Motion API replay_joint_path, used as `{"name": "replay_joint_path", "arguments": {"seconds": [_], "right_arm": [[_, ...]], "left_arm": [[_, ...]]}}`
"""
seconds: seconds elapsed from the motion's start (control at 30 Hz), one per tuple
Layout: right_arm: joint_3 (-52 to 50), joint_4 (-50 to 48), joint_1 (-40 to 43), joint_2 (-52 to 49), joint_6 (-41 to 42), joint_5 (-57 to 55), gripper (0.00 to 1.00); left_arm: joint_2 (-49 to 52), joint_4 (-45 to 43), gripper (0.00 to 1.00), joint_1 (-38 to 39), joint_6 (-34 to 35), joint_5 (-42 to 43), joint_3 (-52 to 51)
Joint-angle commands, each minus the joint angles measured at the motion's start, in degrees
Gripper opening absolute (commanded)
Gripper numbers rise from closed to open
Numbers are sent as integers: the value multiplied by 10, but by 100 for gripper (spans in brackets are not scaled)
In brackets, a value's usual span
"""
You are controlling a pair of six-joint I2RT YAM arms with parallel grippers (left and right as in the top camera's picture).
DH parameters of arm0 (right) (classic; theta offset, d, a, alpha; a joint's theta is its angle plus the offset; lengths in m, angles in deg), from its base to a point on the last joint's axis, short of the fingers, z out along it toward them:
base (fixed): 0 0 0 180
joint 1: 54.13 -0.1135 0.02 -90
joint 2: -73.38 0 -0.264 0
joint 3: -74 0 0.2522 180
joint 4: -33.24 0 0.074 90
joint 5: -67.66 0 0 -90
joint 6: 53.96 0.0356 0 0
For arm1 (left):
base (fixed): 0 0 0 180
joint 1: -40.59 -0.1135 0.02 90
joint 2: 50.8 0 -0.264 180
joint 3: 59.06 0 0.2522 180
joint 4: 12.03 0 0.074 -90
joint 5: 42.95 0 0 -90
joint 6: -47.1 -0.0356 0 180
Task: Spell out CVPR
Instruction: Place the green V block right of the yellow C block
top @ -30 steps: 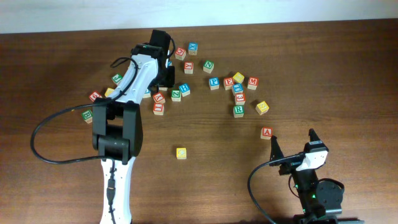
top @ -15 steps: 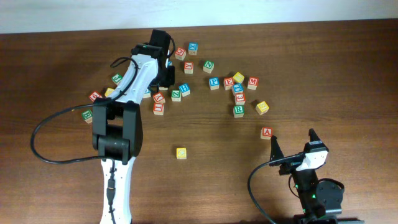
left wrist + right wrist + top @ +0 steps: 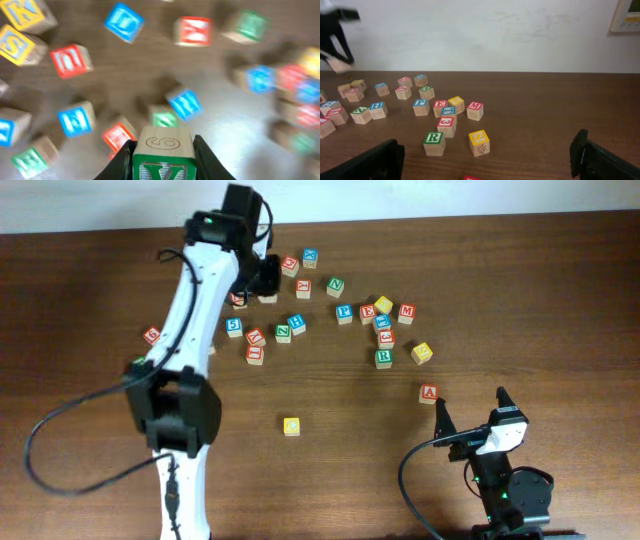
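The left arm [image 3: 185, 310] is built of long white links joined by bulky black joint housings; a small green light [image 3: 206, 221] is seen near its wrist; a black cable [image 3: 29, 452] is looped out beside its base. The right arm [image 3: 510, 495] is made up of a black base and a white wrist block; a second cable [image 3: 402, 475], also black, is attached to it. The left gripper [image 3: 162, 152] and the right gripper [image 3: 485, 150] are fitted with matte black, tapered fingers.
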Motion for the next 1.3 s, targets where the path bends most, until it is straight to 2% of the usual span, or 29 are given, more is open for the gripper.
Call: {"name": "replay_joint_path", "arguments": {"seconds": [0.0, 0.23, 0.47, 0.6, 0.7, 0.87, 0.97, 1.07, 1.2, 1.27], "right_arm": [[-3, 3, 5, 4, 4, -1, 98], [-3, 3, 5, 4, 4, -1, 99], [-3, 3, 5, 4, 4, -1, 98], [-3, 3, 5, 4, 4, -1, 98], [-3, 3, 5, 4, 4, -1, 98], [-3, 3, 5, 4, 4, -1, 98], [-3, 3, 5, 4, 4, -1, 98], [-3, 3, 5, 4, 4, -1, 98], [-3, 3, 5, 4, 4, -1, 98], [-3, 3, 5, 4, 4, -1, 98]], "left_arm": [[-56, 55, 25, 2, -3, 165, 16], [-73, 141, 24, 3, -3, 194, 16], [-186, 216, 24, 3, -43, 194, 16], [-242, 221, 23, 26, -52, 193, 12], [-257, 221, 23, 77, -52, 188, -34], [-263, 217, 21, 114, -51, 152, -143], [-263, 170, 20, 128, -36, 152, -236], [-263, 29, 22, 159, 45, 131, -365], [-263, -123, 23, 207, 181, -2, -511], [-263, -168, 23, 227, 243, -65, -561]]}}
